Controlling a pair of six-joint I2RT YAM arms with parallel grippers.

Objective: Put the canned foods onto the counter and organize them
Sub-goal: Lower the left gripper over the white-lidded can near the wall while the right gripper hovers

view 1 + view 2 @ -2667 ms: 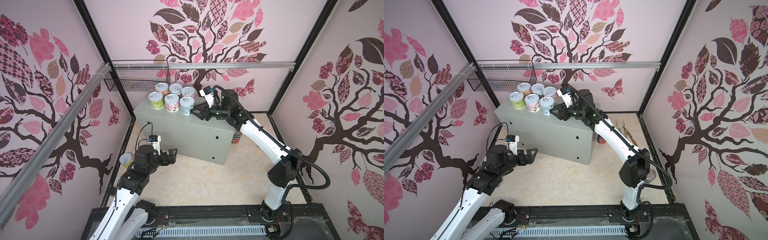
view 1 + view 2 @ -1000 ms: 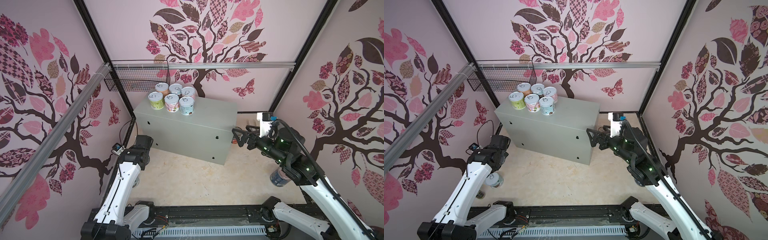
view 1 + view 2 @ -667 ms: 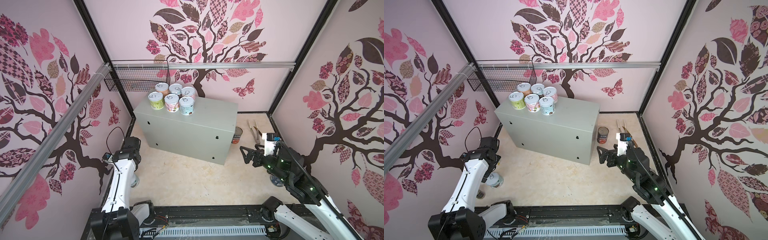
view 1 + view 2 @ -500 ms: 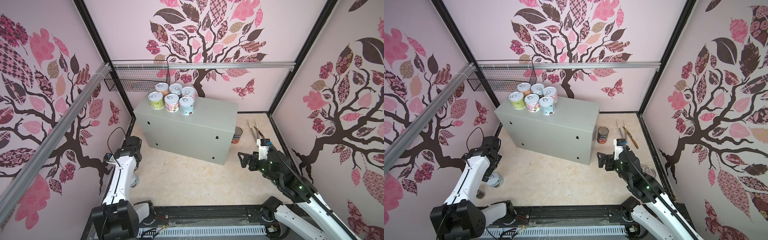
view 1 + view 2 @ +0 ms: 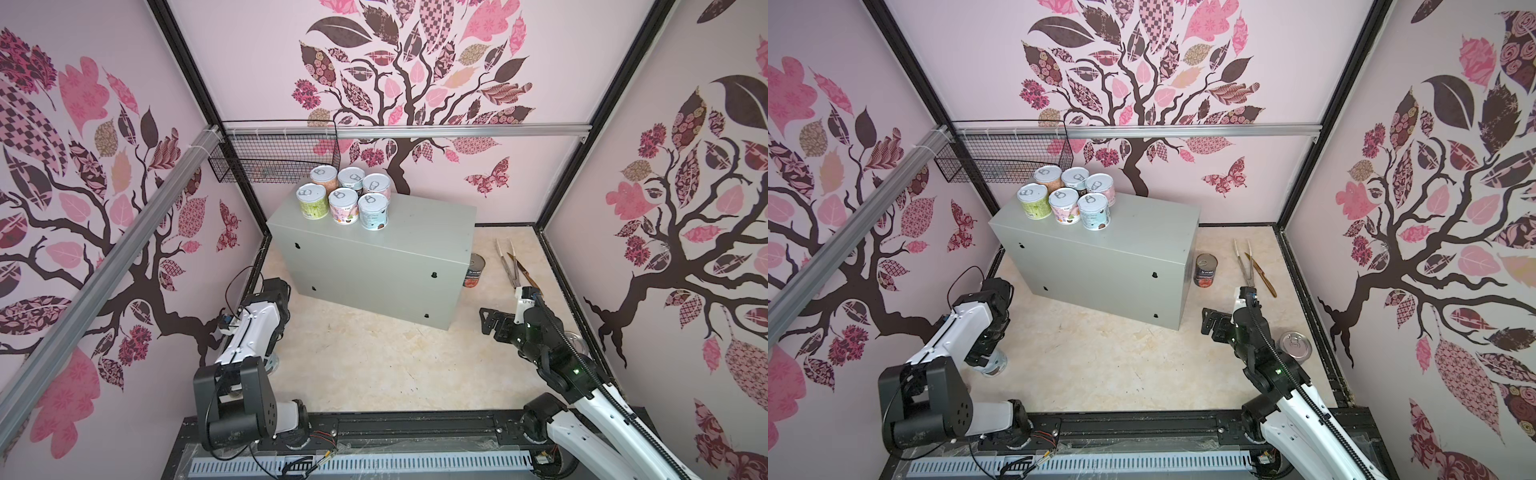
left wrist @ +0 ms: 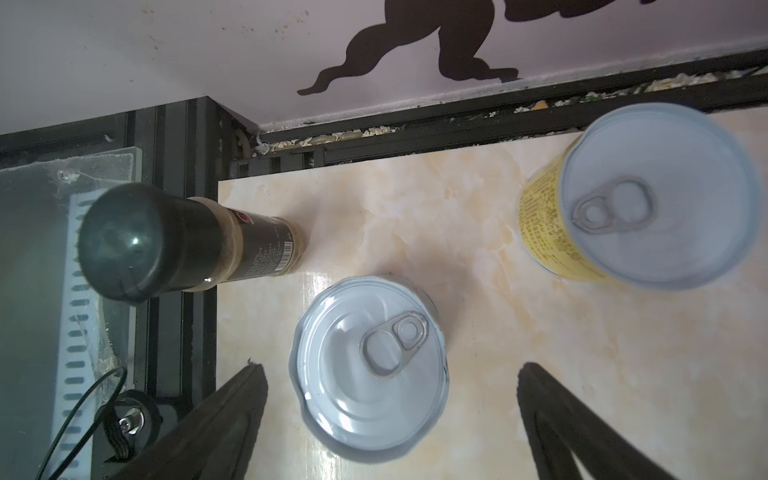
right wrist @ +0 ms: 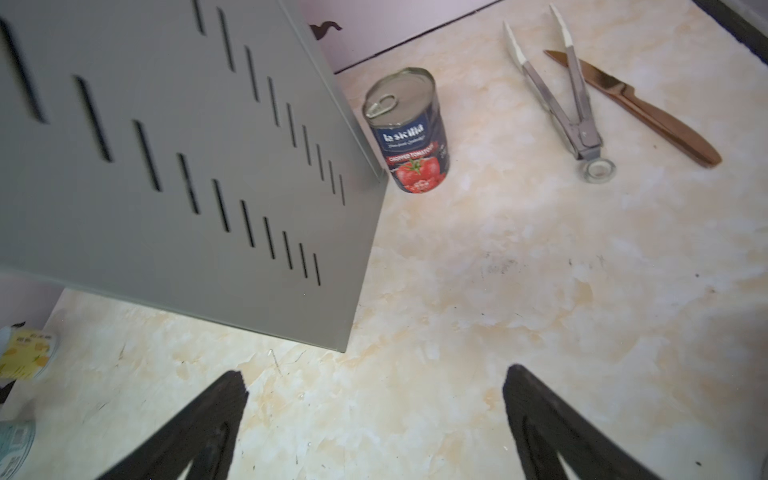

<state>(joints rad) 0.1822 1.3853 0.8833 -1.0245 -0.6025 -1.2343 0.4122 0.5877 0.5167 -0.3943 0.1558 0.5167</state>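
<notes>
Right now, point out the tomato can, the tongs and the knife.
tomato can (image 7: 409, 137): right wrist view, on its blue label.
tongs (image 7: 584, 135): right wrist view, on the hinge end.
knife (image 7: 673, 127): right wrist view, on the brown handle.

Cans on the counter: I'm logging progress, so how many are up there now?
6, clustered at the left end of the counter. Front row: green can, pink can, blue can. Behind them: back-left can, back-middle can, back-right can. None seems hidden.
</notes>
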